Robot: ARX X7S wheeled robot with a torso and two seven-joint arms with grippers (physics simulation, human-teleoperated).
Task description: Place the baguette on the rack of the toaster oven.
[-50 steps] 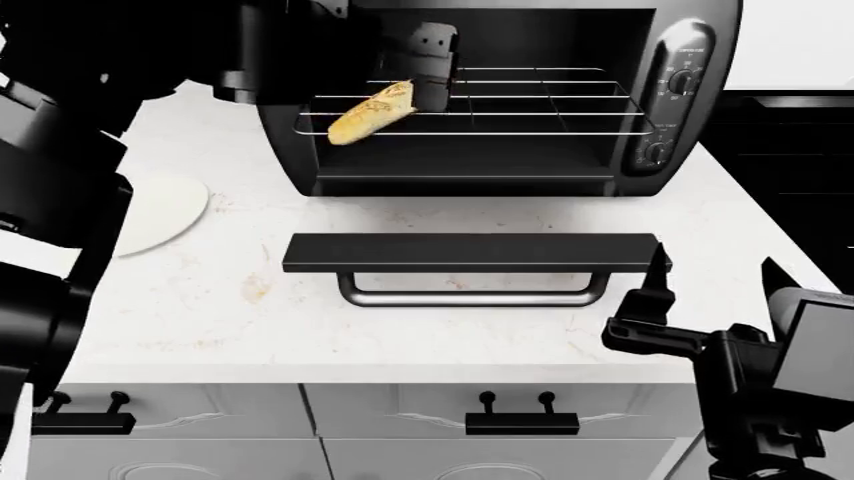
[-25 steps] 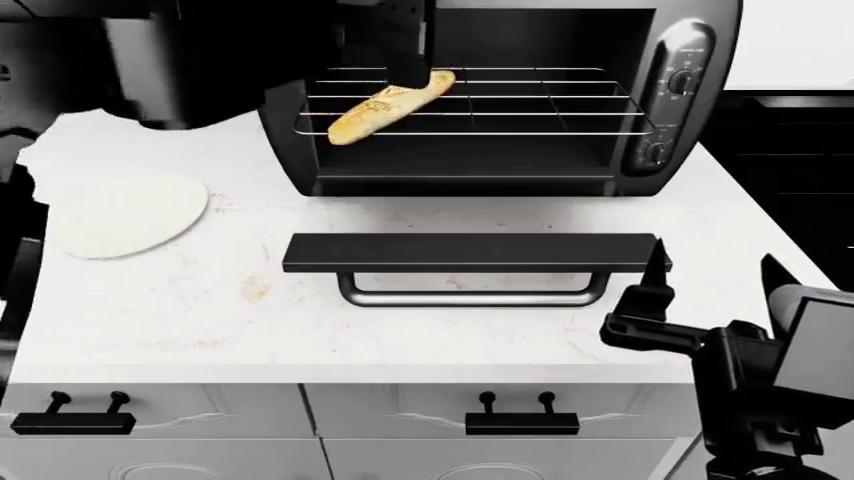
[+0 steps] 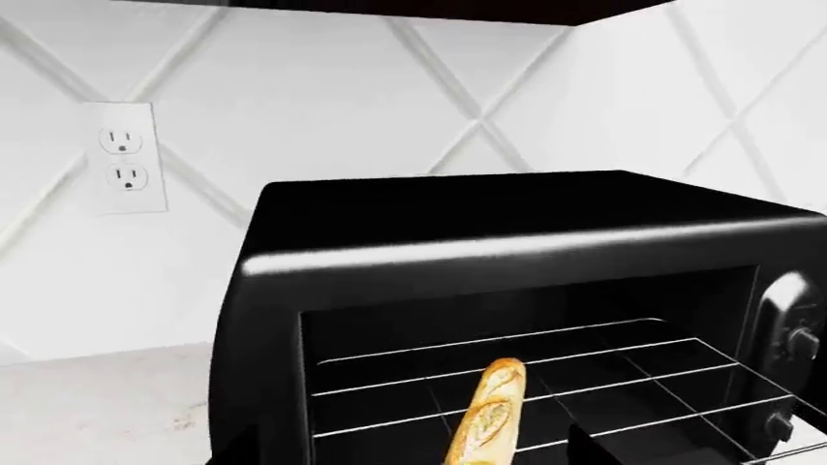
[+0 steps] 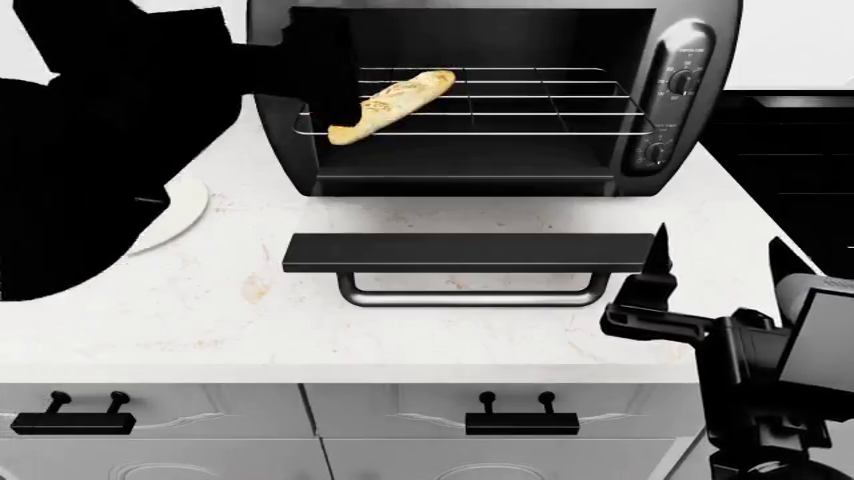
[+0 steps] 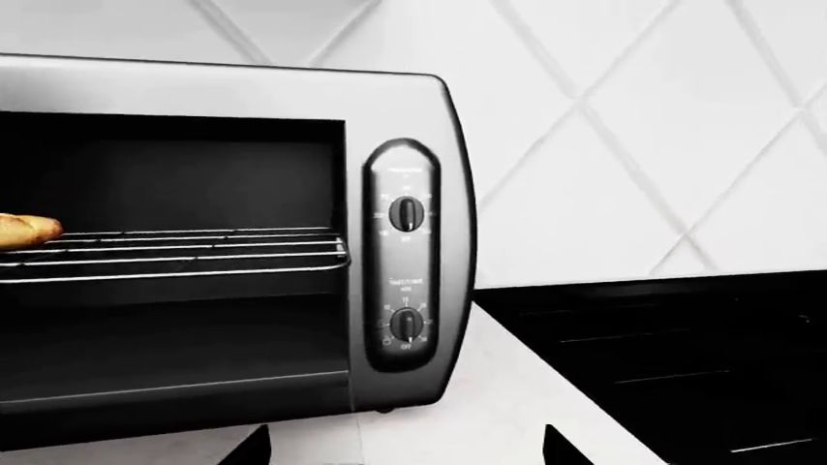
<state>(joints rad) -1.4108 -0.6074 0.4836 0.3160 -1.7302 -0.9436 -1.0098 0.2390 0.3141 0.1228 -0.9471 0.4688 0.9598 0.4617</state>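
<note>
The golden baguette (image 4: 391,103) lies slantwise on the left part of the wire rack (image 4: 547,100) inside the black toaster oven (image 4: 694,120), one end jutting over the rack's front bar. My left gripper (image 4: 330,95) hangs just outside the oven's left front, open and apart from the bread. From the left wrist view the baguette (image 3: 489,417) rests on the rack (image 3: 607,358) beyond my open left gripper (image 3: 416,455). My right gripper (image 4: 654,282) hovers open beside the door's right end. The right wrist view shows the baguette's tip (image 5: 26,230) and my open right gripper (image 5: 407,448).
The drop-down door (image 4: 467,252) lies flat toward me, its metal handle (image 4: 467,296) in front. A white plate (image 4: 174,218) sits left, partly behind my left arm. A black cooktop (image 4: 787,150) lies right of the oven. Two knobs (image 5: 406,213) face the right gripper.
My left gripper let go of the baguette and drew back out of the oven to its left front. The baguette stays on the rack. The right gripper rose slightly.
</note>
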